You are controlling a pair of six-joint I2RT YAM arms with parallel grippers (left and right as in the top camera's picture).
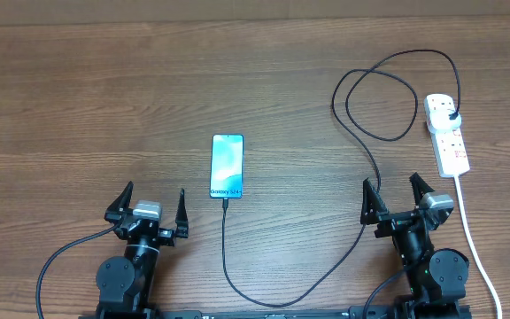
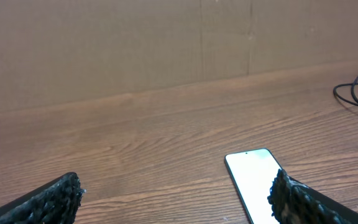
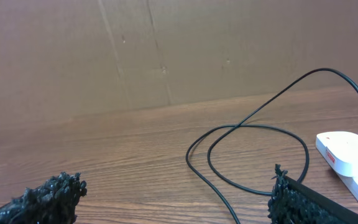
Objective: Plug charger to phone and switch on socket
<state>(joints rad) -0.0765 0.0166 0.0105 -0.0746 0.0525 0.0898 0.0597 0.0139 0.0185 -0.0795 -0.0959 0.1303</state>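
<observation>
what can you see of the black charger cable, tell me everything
The charger is a long, thin black cable lying slack on the wooden table. One end meets the near edge of the lit phone, seemingly plugged in. From there it runs toward the robot, curves right, passes close by the right gripper, makes a loose loop and ends in a small black plug seated in the socket. Nothing grips it.

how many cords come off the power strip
2. The thin black charger cable, plugged into the far end of the power strip, loops round to the phone. The thick white cord leaves its near end.
</observation>
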